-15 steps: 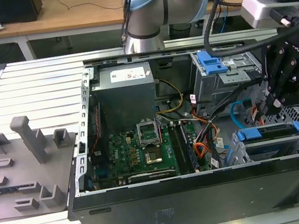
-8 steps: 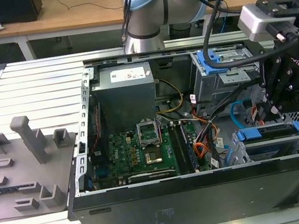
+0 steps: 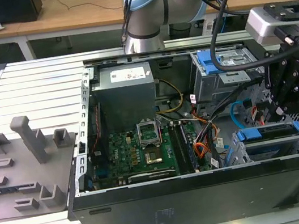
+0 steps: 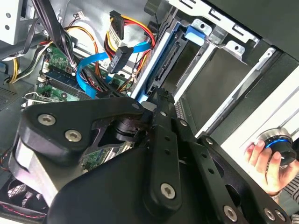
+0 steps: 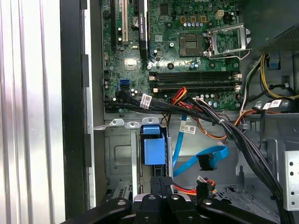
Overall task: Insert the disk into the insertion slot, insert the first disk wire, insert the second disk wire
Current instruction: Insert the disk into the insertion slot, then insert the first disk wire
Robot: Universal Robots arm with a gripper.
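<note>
Disk [image 5: 154,150] sits in the insertion slot [image 5: 119,156] just ahead of the tool [image 5: 161,181], jaws closed and empty; push squarely, avoiding the second disk wire [image 5: 212,153] alongside.

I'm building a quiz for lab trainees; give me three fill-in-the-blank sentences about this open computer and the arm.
The disk is framed in plastic coloured ____. The second disk wire forms a loop and ends in a dark ____. The gripper hangs over the exterior view's ____ end of the computer case.
Missing words: blue; plug; right.
</note>
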